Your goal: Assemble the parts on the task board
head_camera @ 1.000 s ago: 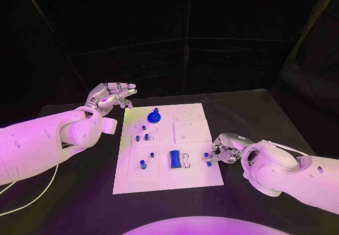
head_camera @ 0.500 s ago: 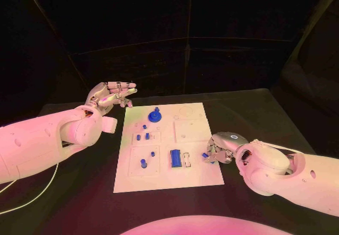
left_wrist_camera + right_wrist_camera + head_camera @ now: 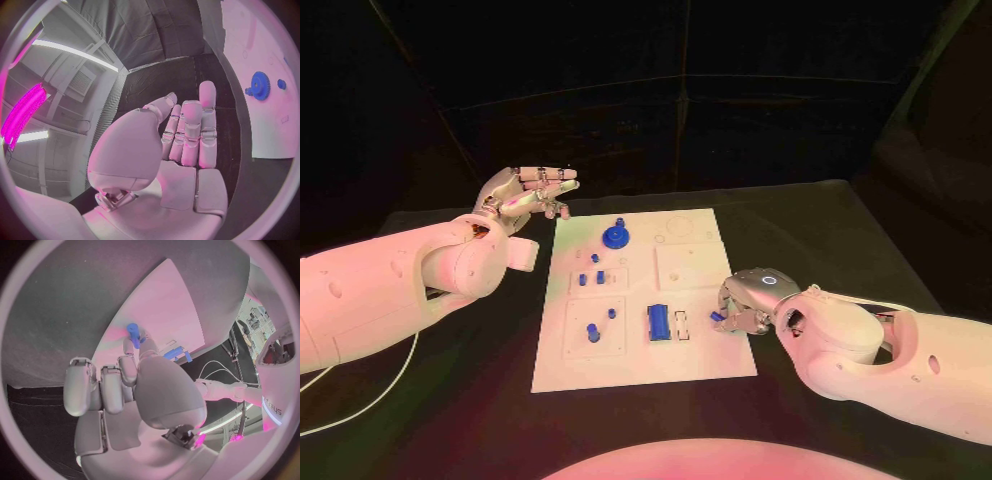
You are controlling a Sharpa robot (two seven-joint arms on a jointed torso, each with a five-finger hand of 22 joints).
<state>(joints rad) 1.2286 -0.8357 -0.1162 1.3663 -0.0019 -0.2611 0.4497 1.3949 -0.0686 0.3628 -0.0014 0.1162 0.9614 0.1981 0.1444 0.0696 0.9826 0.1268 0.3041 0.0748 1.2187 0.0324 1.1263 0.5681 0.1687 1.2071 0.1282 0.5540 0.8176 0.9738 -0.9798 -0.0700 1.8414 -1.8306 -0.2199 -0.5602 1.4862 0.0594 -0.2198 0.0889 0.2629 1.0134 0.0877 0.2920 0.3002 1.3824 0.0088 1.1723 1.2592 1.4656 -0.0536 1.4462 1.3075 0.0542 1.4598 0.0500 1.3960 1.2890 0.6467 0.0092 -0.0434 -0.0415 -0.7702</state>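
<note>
Carrying a small blue peg [image 3: 133, 333] pinched in the right hand [image 3: 750, 302] over the task board's [image 3: 689, 265] right edge, left hand [image 3: 527, 194] raised empty, fingers apart; next probably needed seating it in a free socket.

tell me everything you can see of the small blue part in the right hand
The small blue part is a short, slim peg, plain blue and smooth, plastic by the look of it. The right hand pinches it at its fingertips, so its lower end is hidden. It is held at the right edge of the task board, beside the larger blue block. Whether it touches the board cannot be told.
</note>
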